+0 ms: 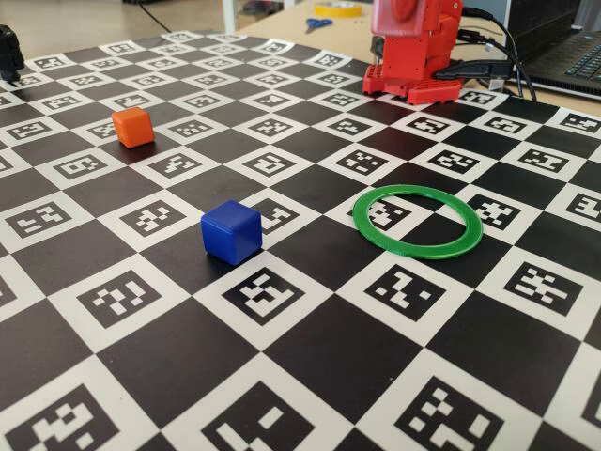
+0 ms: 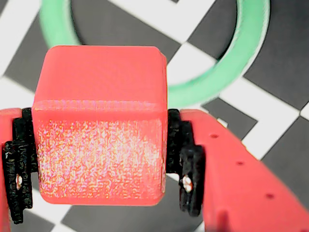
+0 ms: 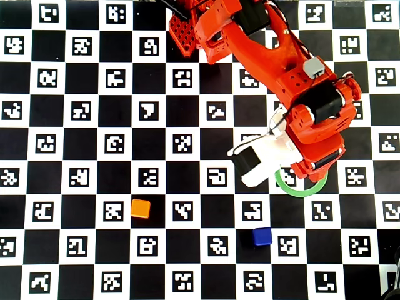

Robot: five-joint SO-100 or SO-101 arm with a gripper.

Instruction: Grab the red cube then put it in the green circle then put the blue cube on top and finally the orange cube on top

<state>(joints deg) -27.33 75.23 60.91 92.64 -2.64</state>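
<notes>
My pincer (image 2: 99, 164) is clamped on the one red cube (image 2: 99, 130), its black pads pressed to both flanks, held above the board with the single green circle (image 2: 231, 63) just beyond it in the wrist view. I count one blue cube (image 1: 231, 231) and one orange cube (image 1: 133, 127), well apart on the checkered mat (image 1: 310, 376); its white squares carry coded block markers, no readable words; the ring (image 1: 418, 222) lies flat.
</notes>
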